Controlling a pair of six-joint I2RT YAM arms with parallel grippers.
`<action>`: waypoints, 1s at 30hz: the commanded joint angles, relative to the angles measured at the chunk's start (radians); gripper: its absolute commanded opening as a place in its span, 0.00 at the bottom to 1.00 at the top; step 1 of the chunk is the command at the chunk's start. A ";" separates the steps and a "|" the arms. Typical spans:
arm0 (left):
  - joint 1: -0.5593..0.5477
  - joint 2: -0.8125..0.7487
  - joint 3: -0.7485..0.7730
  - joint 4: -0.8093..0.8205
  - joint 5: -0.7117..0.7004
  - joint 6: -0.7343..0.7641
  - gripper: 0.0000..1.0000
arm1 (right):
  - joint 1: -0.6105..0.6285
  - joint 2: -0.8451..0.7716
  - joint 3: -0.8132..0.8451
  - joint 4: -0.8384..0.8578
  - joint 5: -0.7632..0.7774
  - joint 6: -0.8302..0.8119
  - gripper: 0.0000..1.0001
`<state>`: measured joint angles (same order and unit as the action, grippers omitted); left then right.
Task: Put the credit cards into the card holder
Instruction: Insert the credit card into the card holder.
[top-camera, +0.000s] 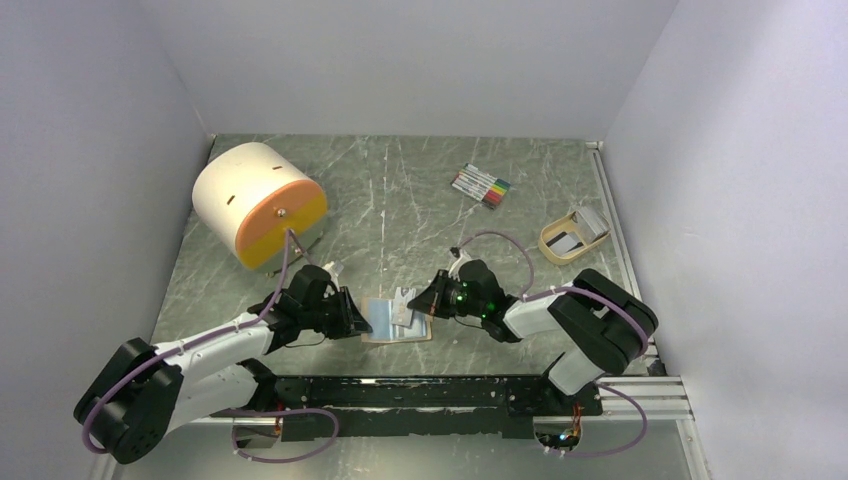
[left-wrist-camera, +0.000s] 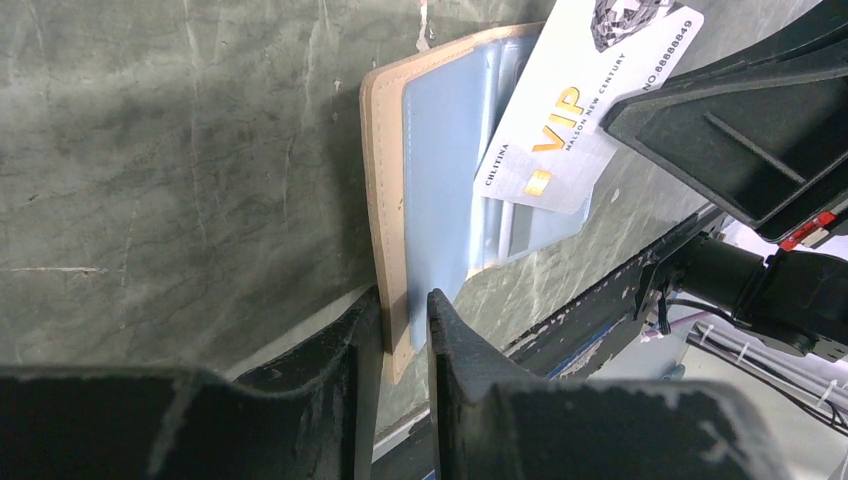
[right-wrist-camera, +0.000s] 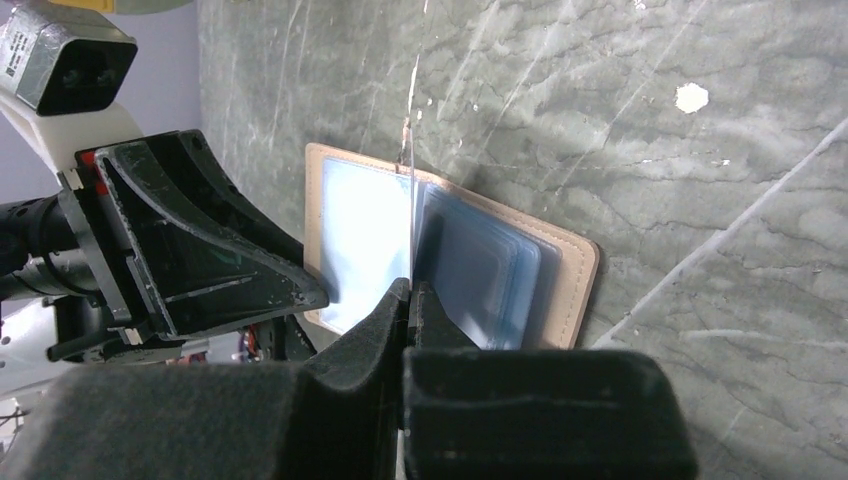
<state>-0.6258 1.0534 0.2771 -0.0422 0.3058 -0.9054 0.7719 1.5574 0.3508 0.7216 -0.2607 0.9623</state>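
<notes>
Pinching: left gripper (left-wrist-camera: 405, 318) jaws nearly closed on the tan cover edge of the card holder (left-wrist-camera: 440, 170), which lies open on the table (left-wrist-camera: 180, 150). Right gripper (right-wrist-camera: 410, 295) jaws fully closed on one credit card (left-wrist-camera: 565, 110), over the blue sleeves; insertion unclear. Tan tray (top-camera: 548, 243), far right, holds more cards (top-camera: 592, 220).

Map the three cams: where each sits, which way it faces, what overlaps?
Top: above and behind, looking down on the table; left arm, right arm, holder between them.
Left wrist: looks along the left gripper pinching the holder's edge; card opposite.
Right wrist: looks along the right gripper, shut on the card, edge-on over the open holder; left gripper alongside.
Shared: all three see the holder.
</notes>
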 joint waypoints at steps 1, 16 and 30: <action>-0.008 0.009 -0.009 0.017 -0.018 0.000 0.27 | 0.004 0.015 -0.023 0.057 0.002 0.017 0.00; -0.007 0.017 -0.008 0.027 -0.014 -0.001 0.27 | 0.007 0.051 -0.072 0.237 -0.087 0.104 0.00; -0.006 0.025 -0.003 0.028 -0.014 -0.001 0.27 | 0.015 0.084 -0.078 0.252 -0.091 0.154 0.00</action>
<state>-0.6258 1.0748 0.2771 -0.0380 0.3042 -0.9054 0.7761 1.6096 0.2886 0.9283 -0.3515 1.0897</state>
